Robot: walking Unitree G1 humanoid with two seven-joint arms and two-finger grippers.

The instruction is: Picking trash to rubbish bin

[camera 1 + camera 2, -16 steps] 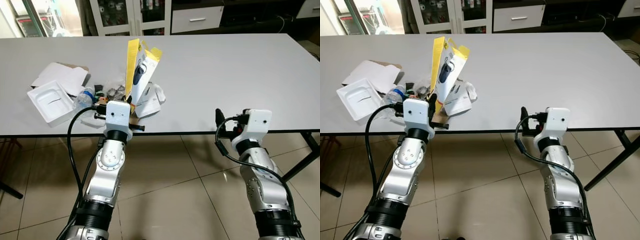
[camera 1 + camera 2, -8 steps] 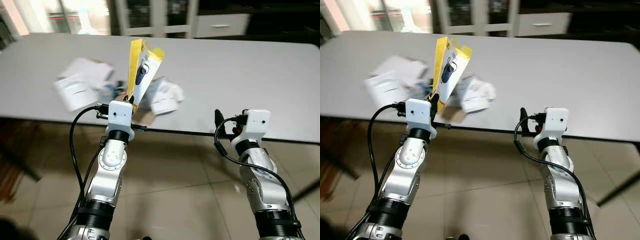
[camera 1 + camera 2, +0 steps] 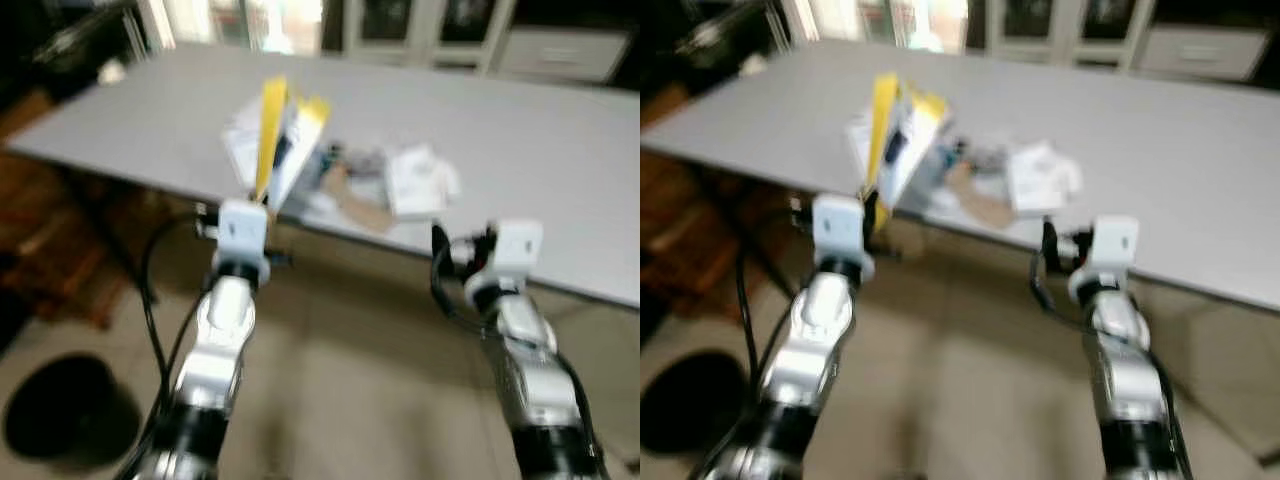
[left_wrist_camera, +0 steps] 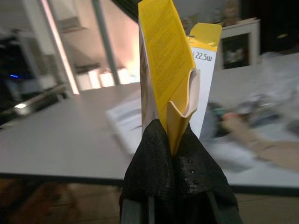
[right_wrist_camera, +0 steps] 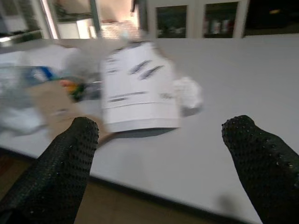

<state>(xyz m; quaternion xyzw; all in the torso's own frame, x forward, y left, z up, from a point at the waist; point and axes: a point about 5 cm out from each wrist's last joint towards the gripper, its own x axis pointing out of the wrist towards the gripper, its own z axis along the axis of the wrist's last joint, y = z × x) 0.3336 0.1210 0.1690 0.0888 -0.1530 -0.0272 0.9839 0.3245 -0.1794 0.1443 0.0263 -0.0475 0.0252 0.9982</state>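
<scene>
Left eye view: the picture is blurring; the left hand is pinching a yellow and white package and holding it upright in front of the grey counter.
Counter edge: a heap of trash is lying near the front edge, with a white paper pack and a brown cardboard scrap in it.
Floor: a dark round bin is sitting on the tiles, low on the robot's left.
Right eye view: the right hand is hovering in front of the counter edge, just below the trash heap, touching nothing.
Left wrist view: the 2 black fingers are pressing together on the lower end of the yellow and white package, which is standing straight up from them; its white face is showing the print "22.5w".
Right wrist view: the 2 fingers are standing spread wide apart with nothing between them; a white printed pack is lying on the counter beyond them, beside crumpled white paper.
</scene>
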